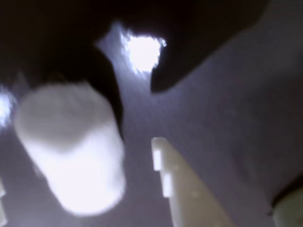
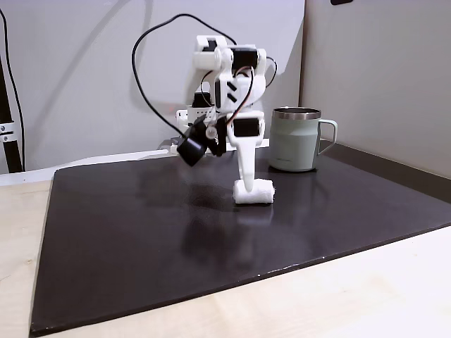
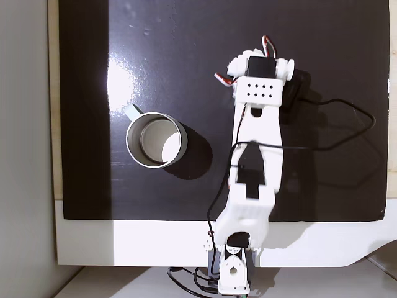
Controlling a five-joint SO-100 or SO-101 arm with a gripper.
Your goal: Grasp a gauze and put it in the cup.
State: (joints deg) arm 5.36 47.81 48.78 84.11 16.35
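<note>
Blurred white soft gauze roll point(image 1: 71, 146) lies on the dark surface point(image 1: 227, 109) left of one cream finger point(image 1: 184, 189) in the wrist view, fingers spread open, nothing gripped, roll's long axis running near to far.

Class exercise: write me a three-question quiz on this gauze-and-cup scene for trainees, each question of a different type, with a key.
1. True or false: the gauze already lies inside the cup.
2. The cup stands: A) upright on the dark mat; B) tipped on its side; C) on the bare wooden table.
3. Fill in: in a fixed view, the claw reaches down to the ____.

Key: 1 false, the roll lies on the mat; 2 A; 3 gauze.
</note>
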